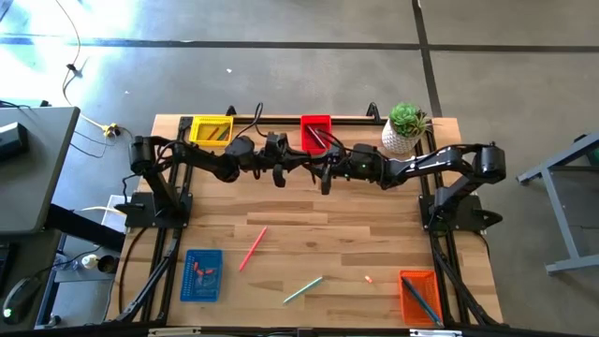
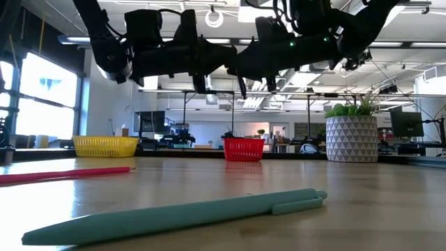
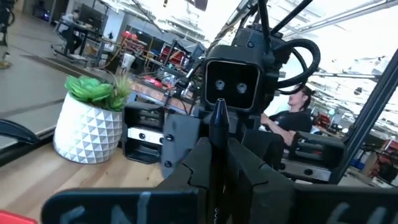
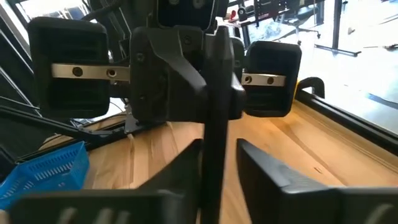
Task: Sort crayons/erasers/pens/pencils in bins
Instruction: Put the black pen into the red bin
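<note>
My two grippers meet high above the far middle of the table, left [image 1: 296,165] and right [image 1: 316,168]. A dark pen [image 3: 218,121] runs level between them. My left gripper [image 3: 217,149] is shut on it. My right gripper [image 4: 219,148] is open, its fingers on either side of the pen [image 4: 214,93], with a narrow gap showing on one side. A pink pencil [image 1: 253,248], a teal pen [image 1: 302,289] and a small orange piece [image 1: 369,278] lie flat on the table. The yellow bin, blue bin [image 1: 201,274] and orange bin [image 1: 419,295] stand near the corners, the red bin at the middle of the far edge. My left gripper pinches the dark pen's shaft [image 3: 217,163] between its two fingers. The pen lies along the fingers, and its free end [image 3: 219,106] sticks out level toward the right arm. The pen is lifted well clear of the table.
A white plant pot [image 1: 404,129] stands at the far right beside the red bin. The red bin holds dark pens, the blue bin small pieces and the orange bin a blue pencil. In the low view the teal pen [image 2: 174,216] lies close in front.
</note>
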Available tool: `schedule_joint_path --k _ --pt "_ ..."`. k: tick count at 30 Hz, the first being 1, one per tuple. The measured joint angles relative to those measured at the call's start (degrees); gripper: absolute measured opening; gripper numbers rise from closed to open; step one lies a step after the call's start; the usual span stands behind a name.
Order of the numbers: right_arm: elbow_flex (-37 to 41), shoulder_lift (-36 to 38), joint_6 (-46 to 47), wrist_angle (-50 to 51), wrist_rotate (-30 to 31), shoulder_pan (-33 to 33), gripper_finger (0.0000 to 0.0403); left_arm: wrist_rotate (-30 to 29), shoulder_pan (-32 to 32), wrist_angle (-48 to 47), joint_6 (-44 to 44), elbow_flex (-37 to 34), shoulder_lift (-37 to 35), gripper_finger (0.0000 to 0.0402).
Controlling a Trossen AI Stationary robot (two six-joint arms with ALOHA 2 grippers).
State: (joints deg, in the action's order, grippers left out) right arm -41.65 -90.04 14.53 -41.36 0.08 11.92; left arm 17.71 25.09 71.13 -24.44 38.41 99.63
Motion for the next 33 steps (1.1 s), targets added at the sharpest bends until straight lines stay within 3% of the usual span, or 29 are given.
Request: schedule_joint_path --k 6,11,18,23,27,33 --pt "-0.1 0.0 -1.2 0.9 2.2 0.2 0.0013 -1.4 1.4 -0.3 1.7 0.0 0.0 0.0047" --pt "-1.1 0.1 -1.2 6.1 6.6 1.6 0.0024 0.9 4.1 -0.4 2.6 -0.3 -0.5 0.0098" --pt "-13.9 0.1 -4.5 29.3 12.6 5.6 0.0015 1.3 8.4 -0.6 5.0 -4.2 -2.2 0.0144" --pt "-25.7 -5.2 -4.5 41.8 13.1 12.0 0.0013 0.3 9.5 -0.4 7.8 -6.4 -2.3 0.014" --pt "-33.7 -14.1 -4.5 49.5 8.1 16.5 0.0016 0.4 9.9 -0.3 8.6 -6.6 -2.3 0.0124" --pt "-42.1 -23.7 -4.0 58.4 5.3 19.5 0.0016 0.5 9.6 -0.2 9.2 -6.6 -2.3 0.0104"
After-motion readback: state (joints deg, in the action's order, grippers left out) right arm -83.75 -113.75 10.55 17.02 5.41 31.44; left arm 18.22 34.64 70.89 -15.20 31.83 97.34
